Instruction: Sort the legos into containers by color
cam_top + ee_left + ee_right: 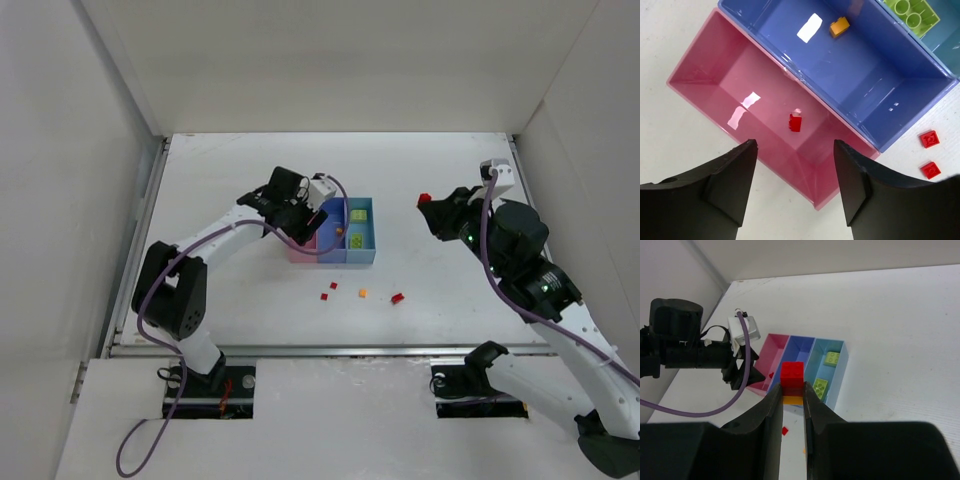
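Note:
Three joined bins sit mid-table: pink [300, 251], blue-violet [332, 248], light blue [362, 255]. My left gripper [305, 222] hangs open and empty over the pink bin [755, 70], which holds one red brick [795, 122]. The blue-violet bin [875, 70] holds an orange brick [839, 27]. The light blue bin [837, 376] holds two yellow-green bricks [831, 358]. My right gripper [792, 390] is raised to the right of the bins, shut on a red brick stacked on an orange one [792, 376].
Loose bricks lie on the table in front of the bins: two red [324, 296] [333, 286], one orange [362, 293], one red [397, 298]. White walls enclose the table on three sides.

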Controlling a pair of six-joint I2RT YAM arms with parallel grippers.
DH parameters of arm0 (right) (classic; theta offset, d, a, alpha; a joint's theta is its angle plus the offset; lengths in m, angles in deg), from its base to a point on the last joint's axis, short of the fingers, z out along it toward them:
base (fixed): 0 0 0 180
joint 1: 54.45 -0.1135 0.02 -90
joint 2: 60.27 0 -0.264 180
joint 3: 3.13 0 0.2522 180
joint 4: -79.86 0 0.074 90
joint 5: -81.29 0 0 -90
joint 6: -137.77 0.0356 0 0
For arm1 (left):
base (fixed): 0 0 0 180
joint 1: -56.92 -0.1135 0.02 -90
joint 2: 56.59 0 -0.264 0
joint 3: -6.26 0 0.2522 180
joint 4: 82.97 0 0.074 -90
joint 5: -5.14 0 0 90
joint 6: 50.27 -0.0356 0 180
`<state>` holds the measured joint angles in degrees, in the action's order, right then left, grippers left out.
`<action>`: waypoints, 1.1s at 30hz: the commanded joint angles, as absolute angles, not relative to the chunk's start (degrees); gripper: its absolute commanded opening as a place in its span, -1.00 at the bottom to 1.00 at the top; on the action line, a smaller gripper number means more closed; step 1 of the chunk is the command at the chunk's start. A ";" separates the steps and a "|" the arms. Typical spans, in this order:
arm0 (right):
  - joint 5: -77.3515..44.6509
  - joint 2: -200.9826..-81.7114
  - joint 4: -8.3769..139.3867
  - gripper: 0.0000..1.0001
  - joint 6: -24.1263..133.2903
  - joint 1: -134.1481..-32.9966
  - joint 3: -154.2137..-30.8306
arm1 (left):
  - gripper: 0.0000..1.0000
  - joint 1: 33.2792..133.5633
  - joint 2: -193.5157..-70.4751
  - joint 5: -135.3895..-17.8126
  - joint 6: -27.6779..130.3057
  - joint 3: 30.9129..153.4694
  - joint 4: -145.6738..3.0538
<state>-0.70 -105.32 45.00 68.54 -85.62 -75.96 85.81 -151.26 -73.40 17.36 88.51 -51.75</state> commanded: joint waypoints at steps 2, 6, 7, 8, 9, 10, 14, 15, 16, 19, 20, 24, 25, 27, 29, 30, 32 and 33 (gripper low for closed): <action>-0.18 -104.56 45.62 -1.00 68.95 -85.38 -76.30 | 0.21 86.19 -148.70 -73.88 17.94 89.37 -52.07; -0.71 -104.56 45.62 -1.00 68.95 -85.38 -76.30 | 0.26 86.19 -145.90 -75.02 18.46 89.37 -52.07; -0.71 -104.56 45.62 -1.00 68.95 -85.38 -76.30 | 0.26 86.19 -145.19 -75.02 18.46 89.98 -52.07; -1.32 -104.56 45.62 -1.00 68.95 -85.38 -76.30 | 0.26 86.19 -144.23 -75.02 18.46 90.68 -52.07; -1.94 -105.09 45.62 -1.00 68.95 -85.38 -76.82 | 0.23 86.19 -142.30 -73.28 18.46 91.99 -52.07; -2.81 -105.09 45.62 -1.00 68.95 -85.38 -77.35 | 0.23 86.19 -141.24 -73.26 17.59 92.79 -52.07; -10.97 -108.24 47.90 -1.00 68.95 -85.38 -79.03 | 0.20 86.19 -135.88 -52.69 10.84 96.13 -52.68; -15.87 -108.86 50.34 -1.00 68.95 -85.38 -79.03 | 0.20 86.19 -134.91 -48.08 10.82 96.66 -53.73; -18.27 -109.57 51.67 -1.00 68.95 -85.38 -79.03 | 0.23 86.19 -134.29 -43.34 11.69 96.66 -55.04; -24.24 -112.82 54.32 -1.00 69.56 -85.38 -80.25 | 0.35 86.19 -135.24 -26.01 23.87 97.19 -62.76; -25.05 -113.35 54.32 -1.00 69.56 -85.38 -80.78 | 0.37 86.19 -136.73 -22.15 28.79 97.19 -65.84; -26.38 -112.13 56.17 -1.00 70.09 -85.38 -80.17 | 0.37 87.33 -136.06 -13.58 49.03 87.74 -88.76; -26.38 -111.43 56.17 -1.00 70.09 -85.38 -79.65 | 0.37 87.33 -136.04 -14.80 49.83 86.83 -93.50; -22.09 -111.42 53.81 -1.00 70.09 -85.38 -79.12 | 0.37 87.33 -136.12 -17.70 49.15 86.82 -92.42; -9.94 -111.42 44.98 -1.00 72.63 -84.86 -79.64 | 0.34 87.33 -137.18 -24.52 44.86 90.93 -81.38; -6.20 -111.42 42.22 -1.00 74.12 -84.86 -79.64 | 0.34 87.33 -137.79 -25.96 41.00 92.60 -76.64; -0.65 -111.42 35.21 -1.00 77.99 -84.33 -78.85 | 0.34 87.86 -138.85 -30.86 28.96 96.65 -64.36; 3.99 -112.64 32.38 -1.00 79.65 -82.94 -78.15 | 0.34 88.47 -138.85 -33.42 27.44 96.66 -62.37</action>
